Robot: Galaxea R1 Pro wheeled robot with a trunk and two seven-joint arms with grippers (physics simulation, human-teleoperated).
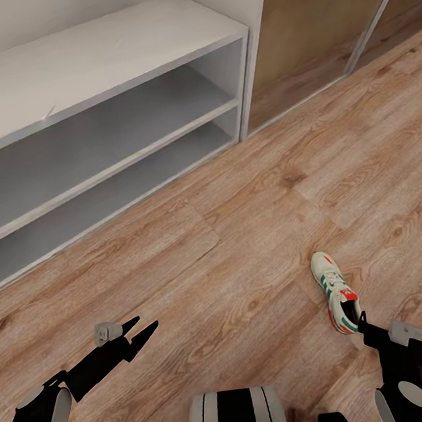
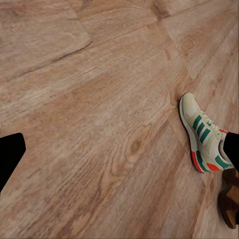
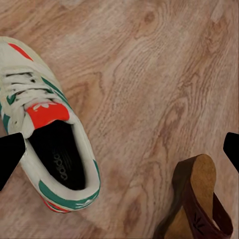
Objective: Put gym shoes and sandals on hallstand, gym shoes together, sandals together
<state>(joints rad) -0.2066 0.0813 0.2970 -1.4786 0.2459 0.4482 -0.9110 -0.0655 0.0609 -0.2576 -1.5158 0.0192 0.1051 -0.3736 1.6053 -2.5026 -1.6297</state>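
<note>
Sneaker (image 1: 336,292) lies on the corridor floor (image 1: 240,234) just ahead of your right gripper (image 1: 363,321) — jaws apart, empty, as are the left gripper's (image 1: 141,330). It looks light, soft-sided — pinch the padded heel collar.

Pale wall (image 1: 28,15), brown sliding panel (image 1: 320,26) with metal frame, even light

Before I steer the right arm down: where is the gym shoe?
Gym shoe lies on the floor, head view's lower right, just ahead of the right gripper.
</note>
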